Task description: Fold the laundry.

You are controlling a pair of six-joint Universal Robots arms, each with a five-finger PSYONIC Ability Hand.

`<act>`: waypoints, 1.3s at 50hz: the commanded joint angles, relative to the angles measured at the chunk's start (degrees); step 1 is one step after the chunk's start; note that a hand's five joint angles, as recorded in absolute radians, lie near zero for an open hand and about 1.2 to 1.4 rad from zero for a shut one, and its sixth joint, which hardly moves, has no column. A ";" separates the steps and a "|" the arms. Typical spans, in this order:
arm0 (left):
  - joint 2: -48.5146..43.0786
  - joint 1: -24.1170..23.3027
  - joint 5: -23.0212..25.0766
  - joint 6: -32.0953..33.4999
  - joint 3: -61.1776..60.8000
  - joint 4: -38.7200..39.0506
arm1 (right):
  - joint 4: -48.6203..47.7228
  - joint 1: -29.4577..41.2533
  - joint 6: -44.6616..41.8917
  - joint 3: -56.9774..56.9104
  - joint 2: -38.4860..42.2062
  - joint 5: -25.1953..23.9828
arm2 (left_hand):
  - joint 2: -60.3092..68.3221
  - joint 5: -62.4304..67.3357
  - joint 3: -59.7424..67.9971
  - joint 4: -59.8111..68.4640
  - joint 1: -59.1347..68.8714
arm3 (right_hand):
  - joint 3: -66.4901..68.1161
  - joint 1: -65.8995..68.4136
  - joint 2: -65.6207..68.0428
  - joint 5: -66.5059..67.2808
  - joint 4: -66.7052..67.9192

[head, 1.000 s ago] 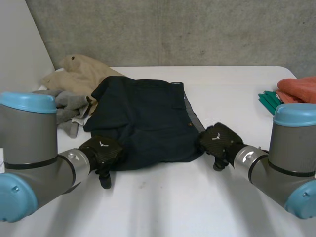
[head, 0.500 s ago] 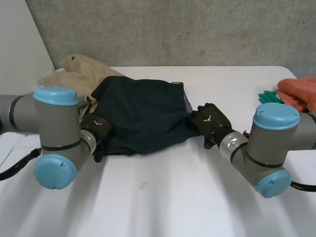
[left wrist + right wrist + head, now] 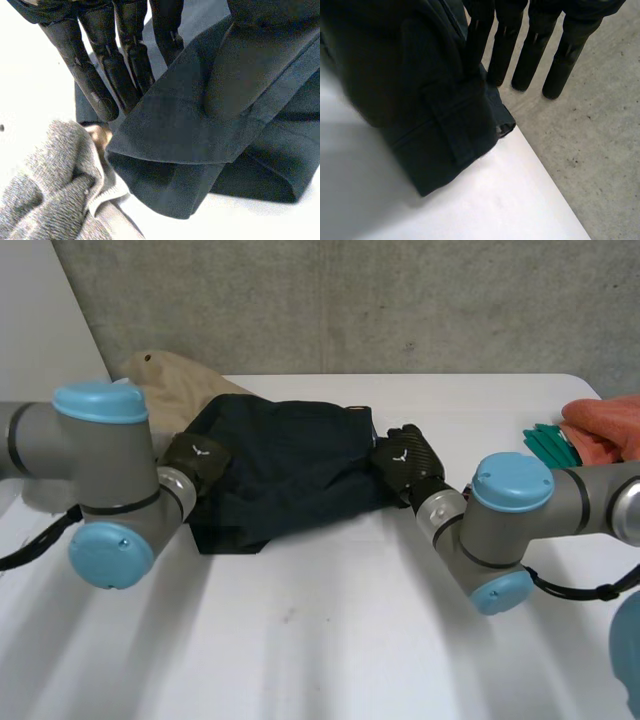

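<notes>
Pinching dark garment (image 3: 290,475): left hand (image 3: 197,458), right hand (image 3: 405,465); thumbs over the cloth.

Dark garment (image 3: 290,475) matt woven cloth, grey jumper (image 3: 50,190) rough coarse knit, my left hand (image 3: 89,82) matt black, hard-looking, table (image 3: 330,640) smooth matt white.

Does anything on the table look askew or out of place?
The dark garment lies askew: its near edge sits closer to the robot by the left hand than by the right hand. Nothing looks damaged.

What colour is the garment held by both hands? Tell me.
The garment is plain dark navy; the head view shows it best.
</notes>
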 commanded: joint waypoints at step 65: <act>10.22 1.86 11.69 -19.22 26.83 1.76 | -2.49 -6.14 8.79 -10.36 -17.55 1.13 | 20.55 21.44 20.90 20.65 21.12 | 38.18 38.52 38.12 39.29 39.52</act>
